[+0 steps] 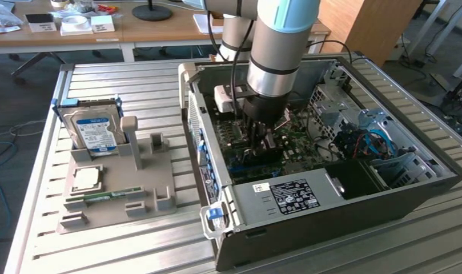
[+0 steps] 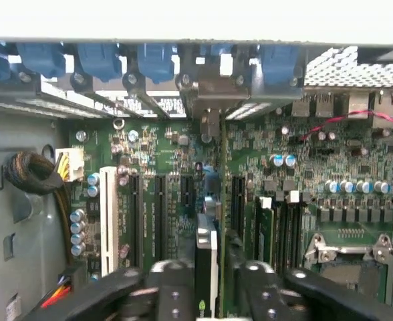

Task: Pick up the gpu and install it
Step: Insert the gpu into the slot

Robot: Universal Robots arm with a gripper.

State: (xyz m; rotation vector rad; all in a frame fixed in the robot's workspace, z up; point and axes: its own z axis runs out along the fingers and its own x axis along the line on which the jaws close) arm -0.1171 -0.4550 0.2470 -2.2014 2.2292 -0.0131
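My gripper (image 2: 208, 284): inside the open computer case (image 1: 314, 197), fingers straddling the gpu (image 2: 206, 257); whether they clamp it, I cannot tell. Gpu: edge-on, upright among the motherboard (image 2: 270, 167) expansion slots.

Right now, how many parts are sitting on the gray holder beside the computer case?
3: a hard drive standing at the far end, a processor lying midway, and a memory stick lying near the front. Others could be hidden.
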